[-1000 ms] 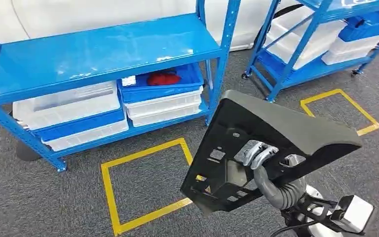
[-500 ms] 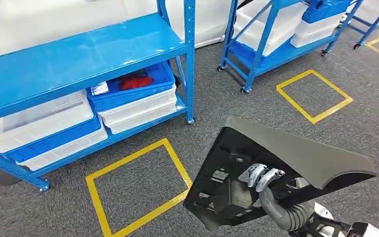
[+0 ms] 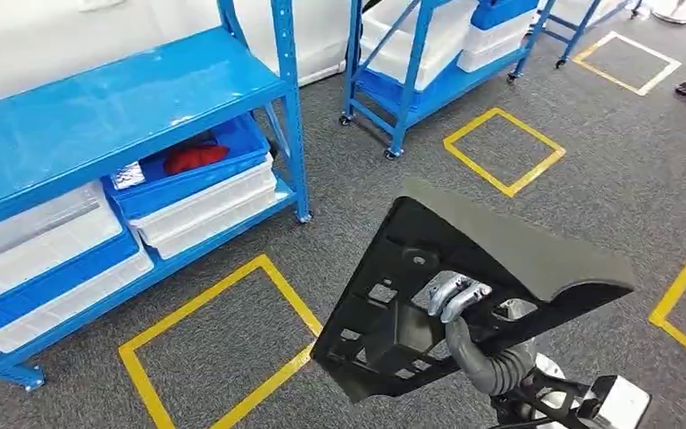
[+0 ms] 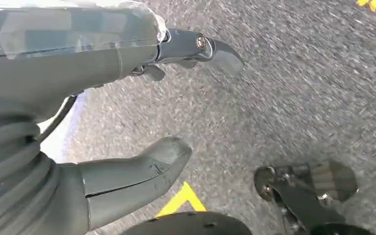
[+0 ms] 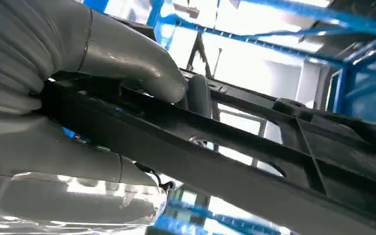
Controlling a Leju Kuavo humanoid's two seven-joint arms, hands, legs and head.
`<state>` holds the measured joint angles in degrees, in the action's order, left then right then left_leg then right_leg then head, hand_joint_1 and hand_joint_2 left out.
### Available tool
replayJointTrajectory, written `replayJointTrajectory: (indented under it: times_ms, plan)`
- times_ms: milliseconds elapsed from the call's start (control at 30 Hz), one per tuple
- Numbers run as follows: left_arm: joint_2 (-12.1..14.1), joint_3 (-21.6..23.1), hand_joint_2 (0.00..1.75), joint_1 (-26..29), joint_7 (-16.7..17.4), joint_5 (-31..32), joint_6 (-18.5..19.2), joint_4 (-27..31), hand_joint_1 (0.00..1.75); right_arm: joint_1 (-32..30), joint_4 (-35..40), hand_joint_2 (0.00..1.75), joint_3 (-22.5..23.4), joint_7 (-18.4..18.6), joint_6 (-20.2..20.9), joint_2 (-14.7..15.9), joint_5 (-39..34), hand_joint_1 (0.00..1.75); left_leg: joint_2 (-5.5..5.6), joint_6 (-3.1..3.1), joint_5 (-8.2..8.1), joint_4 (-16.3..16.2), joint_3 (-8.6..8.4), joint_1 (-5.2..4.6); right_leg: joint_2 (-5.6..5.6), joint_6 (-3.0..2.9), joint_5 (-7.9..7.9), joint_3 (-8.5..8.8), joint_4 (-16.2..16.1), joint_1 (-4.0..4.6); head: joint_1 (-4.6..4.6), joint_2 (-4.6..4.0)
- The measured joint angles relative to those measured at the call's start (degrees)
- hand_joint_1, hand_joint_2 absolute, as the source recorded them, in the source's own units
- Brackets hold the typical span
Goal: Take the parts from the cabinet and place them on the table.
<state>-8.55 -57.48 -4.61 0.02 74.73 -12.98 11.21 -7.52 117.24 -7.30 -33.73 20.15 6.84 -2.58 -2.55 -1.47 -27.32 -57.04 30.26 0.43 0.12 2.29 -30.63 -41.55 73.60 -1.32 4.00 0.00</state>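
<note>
Black plastic makes up the large part (image 3: 464, 295) held in the lower middle of the head view: a flat moulded panel with a ribbed, cut-out underside turned toward the camera and a smooth grey upper face tilting toward the right. The right hand (image 3: 451, 299) grips it from beneath, silver fingers (image 3: 442, 290) hooked into the ribbing near the panel's centre, with the arm's grey corrugated sleeve rising from the bottom edge. In the right wrist view the same hand (image 5: 103, 98) clamps a dark rib of the part (image 5: 274, 166), thumb on one side and fingers on the other.

At the upper left of the head view stands the blue cabinet (image 3: 125, 107), a steel shelving rack. Its lower shelf carries white bins (image 3: 205, 206) and a blue tray (image 3: 196, 170) holding a red object (image 3: 195, 158). A second blue rack (image 3: 411, 63) on castors stands at the top centre.

Grey carpet (image 3: 339, 197) covers the floor, marked with yellow tape squares (image 3: 500, 150), 1 of them at the lower left below the cabinet.

The left hand (image 4: 127, 122) hangs over the carpet in the left wrist view, thumb and fingers spread apart and holding nothing.
</note>
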Motion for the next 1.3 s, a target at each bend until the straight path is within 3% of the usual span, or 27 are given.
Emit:
replayJointTrajectory:
  times_ms: [67, 100, 133, 233, 267, 333, 400, 433, 467, 500, 567, 600, 633, 733, 767, 800, 833, 867, 933, 967, 1000, 1067, 1100, 1133, 1167, 1267, 1300]
  plan:
    - [0.00, -0.22, 1.75, 0.07, -0.26, -0.11, -0.13, 0.00, 0.00, -1.18, -0.83, 1.75, -0.26, -2.53, -0.17, 0.02, 1.84, 1.75, -1.01, 0.35, -0.24, -0.02, -0.29, 0.01, -1.55, -0.26, 4.59, 5.76, -10.21, 0.05, 0.00, 0.00]
    - [0.00, -0.33, 1.75, 0.14, -0.83, -0.31, -0.37, 0.00, 0.00, -1.29, -1.20, 1.75, -0.48, -3.31, -0.17, 0.02, 2.42, 1.75, -1.51, 0.59, -0.39, -0.02, -0.50, -0.13, -4.13, -0.73, 4.89, 7.98, -14.54, 0.32, 0.00, 0.00]
    - [-0.02, -0.44, 1.75, 0.21, -1.40, -0.33, -0.59, 0.00, 0.00, -1.24, -1.53, 1.75, -0.68, -3.54, -0.17, 0.00, 2.75, 1.75, -1.93, 1.01, -0.66, -0.23, -0.43, -0.57, -4.59, -1.50, 4.63, 8.13, -15.19, 1.10, 0.02, 0.00]
    - [0.00, -0.63, 1.75, 0.13, -3.35, -0.46, -1.20, 0.00, 0.00, -1.76, -2.10, 1.75, -0.74, -4.15, -0.35, 0.02, 3.17, 1.75, -3.56, 1.84, -0.76, 0.09, -0.84, -0.44, -2.47, -2.49, 4.68, 7.57, -15.08, 1.30, 0.02, 0.00]
    - [0.00, -0.63, 1.75, 0.03, -3.95, -0.48, -1.31, 0.00, 0.00, -1.86, -2.23, 1.75, -0.72, -4.28, -0.37, 0.09, 3.25, 1.75, -3.96, 2.25, -1.08, -0.01, -0.93, -0.60, -1.75, -3.04, 5.07, 7.89, -15.64, 0.87, 0.02, 0.00]
    - [0.02, -0.72, 1.75, 0.03, -4.70, -0.48, -1.38, 0.00, 0.00, -1.88, -2.38, 1.75, -0.72, -4.32, -0.46, 0.11, 3.34, 1.75, 0.64, 2.64, -4.04, -3.96, 0.60, -0.11, -0.91, -3.80, 5.35, 7.91, -15.93, 0.71, 0.02, 0.00]
    - [0.02, -0.85, 1.75, 0.09, -4.85, -0.48, -1.38, 0.00, 0.00, -1.89, -2.75, 1.75, -0.79, -4.43, -0.63, 0.11, 3.52, 1.75, 2.02, 2.86, -8.62, -13.36, 4.97, -0.11, 0.34, -4.09, 5.41, 7.74, -15.92, 0.83, 0.02, 0.00]
    - [0.02, -0.94, 1.75, 0.23, -4.85, -0.48, -1.33, 0.00, 0.00, -1.90, -2.97, 1.75, -0.81, -4.52, -0.79, 0.11, 3.73, 1.75, 2.07, 2.95, -9.82, -17.30, 6.89, -0.09, 1.12, -4.12, 5.42, 7.69, -15.88, 0.93, 0.02, 0.00]
    - [0.02, -1.01, 1.75, 0.30, -4.66, -0.37, -1.22, 0.00, 0.00, -1.99, -3.17, 1.75, -0.81, -4.65, -1.16, 0.09, 3.99, 1.75, 2.07, 2.95, -9.36, -18.31, 7.51, -0.08, 1.94, -4.11, 5.43, 7.70, -15.82, 0.95, 0.02, 0.00]
    - [0.07, -1.01, 1.75, 0.32, -4.33, -0.18, -1.12, 0.00, 0.00, -2.10, -3.21, 1.75, -0.81, -4.93, -1.61, 0.07, 4.34, 1.75, 2.08, 2.89, -7.63, -16.54, 6.80, -0.07, 2.65, -4.09, 5.43, 7.72, -15.71, 0.95, 0.02, 0.00]
    - [0.22, -1.00, 1.75, 0.25, -4.02, 0.37, -0.96, 0.00, 0.00, -2.17, -3.21, 1.75, -0.94, -5.42, -2.19, 0.02, 4.87, 1.75, 2.76, 2.66, -2.16, -7.24, 2.65, 0.12, 4.20, -3.91, 5.31, 7.76, -15.24, 0.94, 0.02, 0.00]
    - [0.31, -1.00, 1.75, 0.29, -4.02, 0.55, -0.96, 0.00, 0.00, -2.25, -3.19, 1.75, -1.05, -5.50, -2.58, 0.02, 5.11, 1.75, 5.00, 2.53, -0.24, -2.68, 0.69, 0.36, 4.77, -3.71, 5.17, 7.61, -14.96, 0.93, 0.02, 0.00]
    - [0.48, -1.00, 1.75, 0.33, -4.11, 0.55, -0.96, 0.00, 0.00, -2.34, -3.17, 1.75, -1.07, -5.57, -2.95, -0.02, 5.42, 1.75, 7.90, 2.32, -1.17, -1.26, 0.25, 0.49, 5.34, -3.29, 5.16, 7.14, -14.46, 1.25, 0.02, 0.00]
    - [0.81, -1.00, 1.75, 0.21, -4.68, 0.37, -1.20, 0.00, 0.00, -3.08, -2.95, 1.75, -1.09, -5.59, -3.06, -0.28, 5.81, 1.75, 6.34, 1.63, -0.99, -1.25, 0.23, 0.07, 7.21, -2.13, 5.79, 6.55, -14.80, 0.56, 0.02, 0.00]
    - [0.98, -1.03, 1.75, 0.19, -4.68, 0.41, -1.22, 0.00, 0.00, -3.31, -2.75, 1.75, -1.09, -5.59, -3.02, -0.39, 5.81, 1.75, 5.65, 1.12, -0.62, -0.68, 0.07, 0.40, 7.88, -1.70, 6.00, 6.49, -14.93, 0.87, 0.02, 0.00]
    - [1.07, -1.03, 1.75, 0.17, -4.61, 0.68, -1.22, 0.00, 0.00, -3.46, -2.62, 1.75, -1.09, -5.59, -2.97, -0.42, 5.83, 1.75, 4.60, 0.62, -0.21, -0.16, -0.20, 0.65, 6.28, -1.75, 5.51, 6.34, -14.27, 0.65, 0.02, 0.00]
    - [1.18, -1.00, 1.75, 0.07, -4.51, 0.74, -1.25, 0.02, 0.00, -3.23, -2.51, 1.75, -1.11, -5.64, -2.82, -0.46, 5.83, 1.75, 4.02, 0.27, -0.11, 0.06, -0.27, 0.55, 2.99, -1.47, 3.82, 5.25, -12.08, 0.97, 0.00, 0.00]
    - [1.29, -1.01, 1.75, 0.09, -4.24, 0.76, -1.27, 0.02, 0.00, -2.94, -2.53, 1.75, -1.16, -5.61, -2.75, -0.50, 5.83, 1.75, 3.25, 0.16, -0.10, 0.06, -0.19, 0.39, 1.36, -1.16, 1.57, 3.33, -8.14, 0.91, 0.00, 0.00]
    - [1.40, -1.01, 1.75, 0.30, -3.82, 0.83, -1.27, 0.02, 0.00, -2.70, -2.56, 1.75, -1.25, -5.57, -2.71, -0.81, 5.83, 1.75, 1.55, 0.08, -0.19, 0.05, -0.09, 0.17, 0.35, -0.67, -2.28, -1.15, 1.13, 0.49, 0.00, 0.00]
    - [1.46, -1.03, 1.75, 0.31, -3.67, 0.90, -1.27, 0.02, 0.00, -2.70, -2.60, 1.75, -1.25, -5.55, -2.71, -0.85, 5.83, 1.75, 0.78, 0.10, -0.22, 0.03, -0.07, 0.14, 0.19, -0.55, -2.49, -2.10, 3.16, 0.37, 0.00, 0.00]
    - [1.49, -1.01, 1.75, 0.27, -3.54, 0.98, -1.29, 0.02, 0.00, -2.70, -2.69, 1.75, -1.25, -5.48, -2.71, -0.90, 5.77, 1.75, 0.07, 0.16, -0.28, 0.03, -0.11, 0.15, 0.06, -0.46, -1.37, -1.55, 2.24, 0.27, 0.00, 0.00]
    - [1.51, -1.00, 1.75, 0.17, -3.50, 1.38, -1.31, 0.02, 0.00, -2.62, -2.66, 1.75, -1.25, -5.48, -2.64, -0.92, 5.68, 1.75, -1.15, 0.46, -0.50, 0.03, -0.41, 0.15, -0.81, -0.54, 3.12, 3.62, -6.83, 0.13, 0.00, 0.00]
    - [1.49, -1.01, 1.75, 0.17, -3.52, 1.38, -1.42, 0.02, 0.00, -2.62, -2.62, 1.75, -1.25, -5.48, -2.58, -0.92, 5.66, 1.75, -1.58, 0.69, -0.65, 0.03, -0.66, 0.14, -2.47, -0.74, 4.92, 6.77, -12.14, 0.19, 0.00, 0.00]
    - [1.51, -1.01, 1.75, 0.22, -3.65, 1.35, -1.51, 0.02, 0.00, -2.58, -2.56, 1.75, -1.25, -5.46, -2.53, -0.96, 5.66, 1.75, -2.04, 1.08, -0.91, -0.04, -0.81, -0.21, -4.69, -1.17, 3.99, 8.06, -14.86, 0.89, 0.00, 0.00]
    - [1.53, -1.00, 1.75, 0.21, -3.82, 1.31, -1.68, 0.02, 0.00, -2.76, -2.47, 1.75, -1.27, -5.50, -2.49, -1.05, 5.64, 1.75, -2.25, 1.42, -1.07, -0.15, -0.83, -0.35, -3.72, -1.91, 4.41, 7.91, -14.95, 1.04, 0.02, 0.00]
    - [1.53, -1.00, 1.75, -0.15, -4.33, 0.94, -2.10, 0.02, 0.00, -3.70, -2.34, 1.75, -1.16, -5.55, -2.49, -1.09, 5.64, 1.75, -3.96, 2.32, -1.26, 0.16, -1.39, -0.36, -1.99, -2.82, 4.37, 7.62, -15.11, 1.37, 0.02, 0.00]
    - [1.55, -1.01, 1.75, -0.21, -4.42, 0.90, -2.16, 0.02, 0.00, -3.96, -2.23, 1.75, -1.14, -5.55, -2.49, -1.18, 5.64, 1.75, -2.52, 2.77, -1.88, -0.42, -1.23, 0.01, -1.51, -3.37, 4.73, 7.97, -15.55, 0.76, 0.02, 0.00]
